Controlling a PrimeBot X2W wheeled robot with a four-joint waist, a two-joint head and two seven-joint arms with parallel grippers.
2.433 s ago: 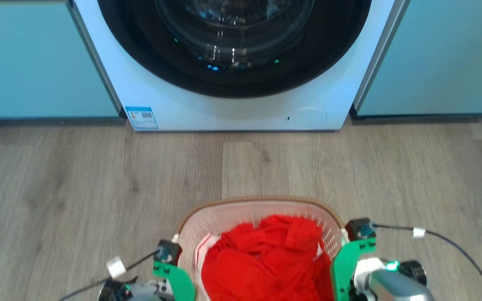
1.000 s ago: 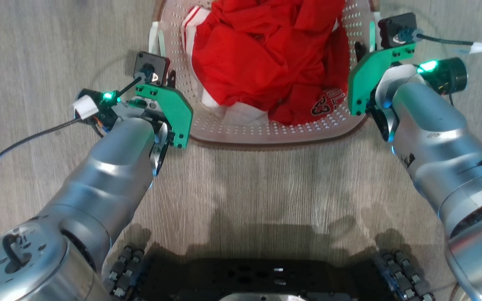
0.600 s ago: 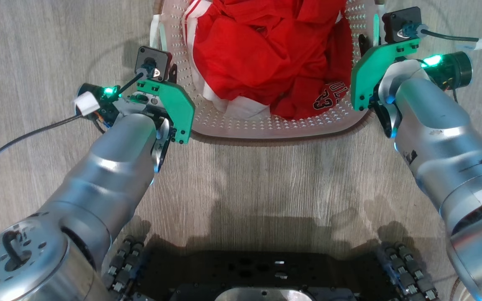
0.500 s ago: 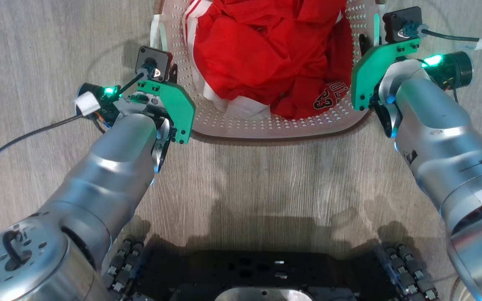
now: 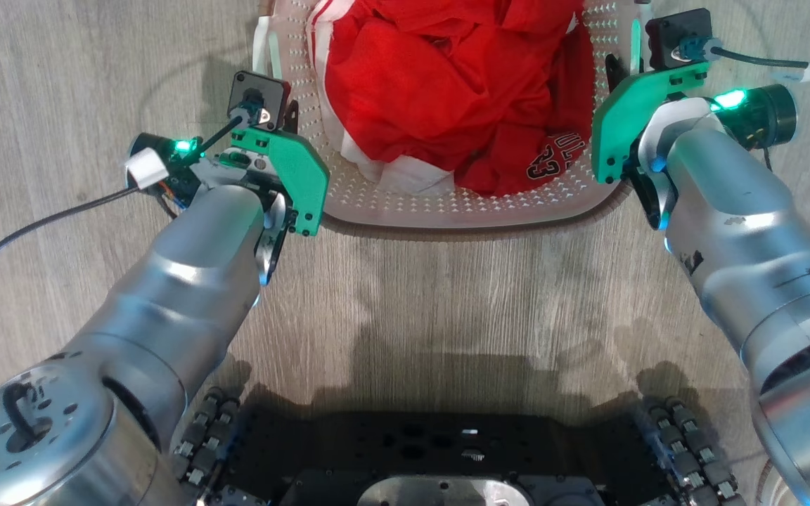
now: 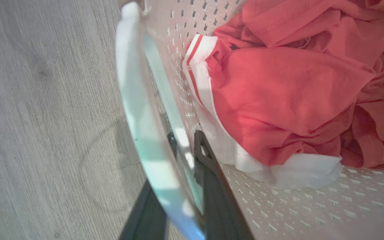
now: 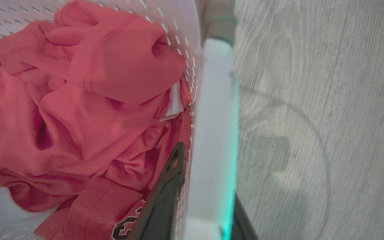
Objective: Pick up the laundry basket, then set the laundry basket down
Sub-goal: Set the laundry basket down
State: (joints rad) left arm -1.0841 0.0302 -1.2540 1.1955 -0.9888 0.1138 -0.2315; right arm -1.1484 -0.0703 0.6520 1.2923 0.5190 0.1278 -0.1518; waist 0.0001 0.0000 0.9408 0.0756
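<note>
Two silver robot arms reach forward over a grey wood-look floor [image 5: 412,295] and meet a laundry basket [image 5: 468,218] from either side. The basket lies at the top of the head view, straight ahead of the robot's dark wheeled base [image 5: 447,457], and its far part is cut off by the picture's edge. It is white plastic with rows of small holes and a brown band along the rim. Crumpled red clothing [image 5: 447,77] with white trim fills it, and dark lettering shows on the cloth near the right corner.

At the basket's left side, the left end effector [image 6: 184,140] is closed to a narrow gap on the left handle [image 6: 138,100]. One dark finger lies outside the white handle loop, and the other sits between the loop and the basket wall.

At the basket's right side, the right end effector [image 7: 208,186] holds the right handle [image 7: 215,116] in the same narrow grip. One dark finger [image 7: 175,166] is on the inner side, just beside the red cloth, and the other finger is mostly hidden behind the handle.

A green plate and a small black camera sit on each wrist, each with a dark cable trailing outward. A shadow lies on the floor along the near rim, but I cannot tell whether the bottom of the basket touches the floor.
</note>
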